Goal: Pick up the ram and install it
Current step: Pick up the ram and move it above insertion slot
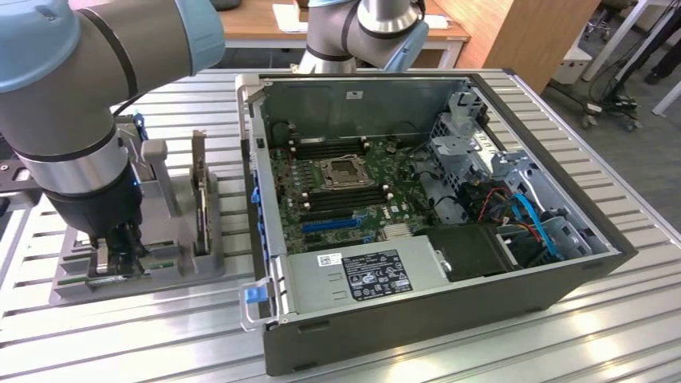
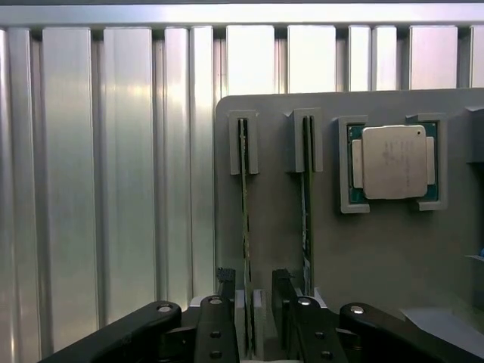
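Observation:
The ram [image 2: 246, 227] is a thin green stick seen edge-on, standing upright in a slot of the grey fixture [image 2: 378, 249]. A second ram stick [image 2: 306, 212] stands in the neighbouring slot. My gripper [image 2: 253, 302] is low over the fixture with its black fingers [image 2: 225, 302] on either side of the first stick's near end; they are open, with a gap on both sides. In the exterior view the gripper [image 1: 117, 255] reaches down into the fixture [image 1: 159, 275] at that view's left, beside the open computer case [image 1: 426, 199].
A processor chip [image 2: 393, 161] lies in a recess of the fixture. A tall dark expansion card [image 1: 199, 187] stands upright in the fixture near the gripper. Black memory slots [image 1: 319, 148] flank the processor socket [image 1: 346, 171] on the motherboard. Everything rests on a ribbed aluminium table [image 1: 127, 343].

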